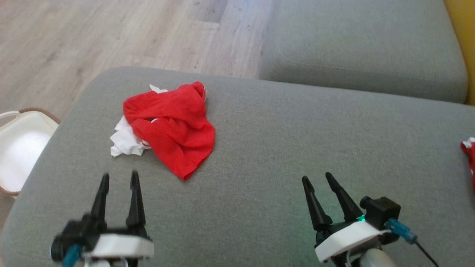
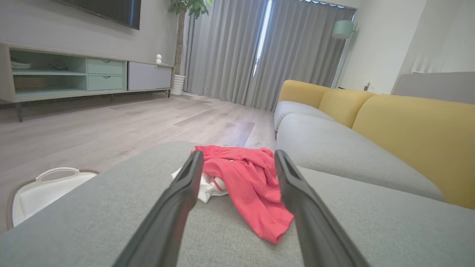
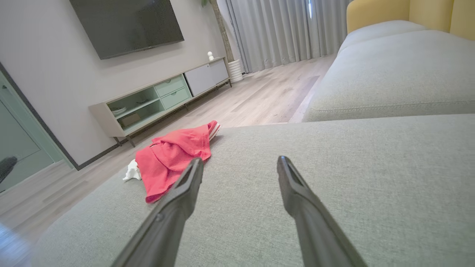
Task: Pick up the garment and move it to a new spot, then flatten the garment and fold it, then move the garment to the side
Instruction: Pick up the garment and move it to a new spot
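Garment [image 1: 170,126] crumpled on cushion [image 1: 278,148]; left gripper [image 1: 120,175] and right gripper [image 1: 316,177] gape empty. Recommend left pinches thick red bunch, not hem.

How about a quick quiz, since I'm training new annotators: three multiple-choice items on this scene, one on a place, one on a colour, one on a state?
1. Where does the garment lie?
A. on a chair
B. on the grey cushion, ahead of the left claw
C. on a kitchen table

2. What colours does the garment show?
A. red and white
B. blue and yellow
C. all black

3. How do the left claw and the right claw stand?
A. both shut on the garment
B. left shut, right open
C. both open, holding nothing

Answers:
1 B, it lies crumpled on the cushion just beyond the left claw's fingers.
2 A, it is red cloth with white bunched at its edge.
3 C, each claw's fingers are spread apart and stop short of the garment.
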You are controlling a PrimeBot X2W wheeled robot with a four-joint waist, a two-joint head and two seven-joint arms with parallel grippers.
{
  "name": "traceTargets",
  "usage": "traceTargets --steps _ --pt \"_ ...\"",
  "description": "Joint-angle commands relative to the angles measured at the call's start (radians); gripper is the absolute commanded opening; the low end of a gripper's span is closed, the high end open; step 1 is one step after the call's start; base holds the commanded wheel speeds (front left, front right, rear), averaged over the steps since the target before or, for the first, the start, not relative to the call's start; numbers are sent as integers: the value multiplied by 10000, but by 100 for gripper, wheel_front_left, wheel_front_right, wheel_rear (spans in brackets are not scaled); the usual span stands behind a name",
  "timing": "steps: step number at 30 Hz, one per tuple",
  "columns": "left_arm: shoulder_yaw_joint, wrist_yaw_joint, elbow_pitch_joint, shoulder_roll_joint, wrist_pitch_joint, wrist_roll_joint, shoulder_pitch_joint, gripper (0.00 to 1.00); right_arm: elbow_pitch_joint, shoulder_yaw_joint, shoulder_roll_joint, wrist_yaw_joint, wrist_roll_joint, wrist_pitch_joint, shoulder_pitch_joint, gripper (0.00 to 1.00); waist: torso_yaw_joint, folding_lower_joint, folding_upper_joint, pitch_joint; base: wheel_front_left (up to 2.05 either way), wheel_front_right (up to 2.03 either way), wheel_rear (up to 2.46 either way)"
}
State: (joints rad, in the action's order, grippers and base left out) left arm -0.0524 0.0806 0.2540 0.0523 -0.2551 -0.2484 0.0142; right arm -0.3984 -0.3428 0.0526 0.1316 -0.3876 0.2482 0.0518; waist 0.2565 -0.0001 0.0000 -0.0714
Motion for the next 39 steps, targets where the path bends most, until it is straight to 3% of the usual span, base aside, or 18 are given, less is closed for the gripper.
traceTargets --steps 1,5,8,13,17,23,29,39 --pt "259 73 -254 233 -67 139 -1073 100 347 -82 -24 -9 84 135 517 100 -177 1 0 301 0 0 0" --pt "-139 289 347 901 473 382 -2606 100 532 236 -24 -9 276 135 827 100 -486 1 0 1017 0 0 0" --pt "-1089 462 1117 1522 1786 374 -3882 100 759 488 -24 -9 357 135 1072 100 -699 1 0 1559 0 0 0" --pt "-3124 495 2188 2564 3698 -834 -5766 100 1041 601 -24 -9 470 135 1542 100 -1109 1 0 2355 0 0 0" --pt "-4052 497 3182 3162 4666 -1434 -6907 100 1237 558 -24 -9 483 135 1857 100 -1417 1 0 2839 0 0 0" --pt "-5036 499 4393 3244 6001 -2408 -8062 100 1381 543 -24 -9 552 135 2167 100 -1745 1 0 3314 0 0 0" --pt "-5501 499 5107 3068 6670 -3522 -8665 100 1460 521 -24 -9 571 136 2351 100 -2012 1 0 3612 0 0 0" --pt "-5993 500 6160 2757 7740 -4424 -8913 100 1579 586 -24 -9 564 136 2472 100 -2254 1 0 3841 0 0 0"
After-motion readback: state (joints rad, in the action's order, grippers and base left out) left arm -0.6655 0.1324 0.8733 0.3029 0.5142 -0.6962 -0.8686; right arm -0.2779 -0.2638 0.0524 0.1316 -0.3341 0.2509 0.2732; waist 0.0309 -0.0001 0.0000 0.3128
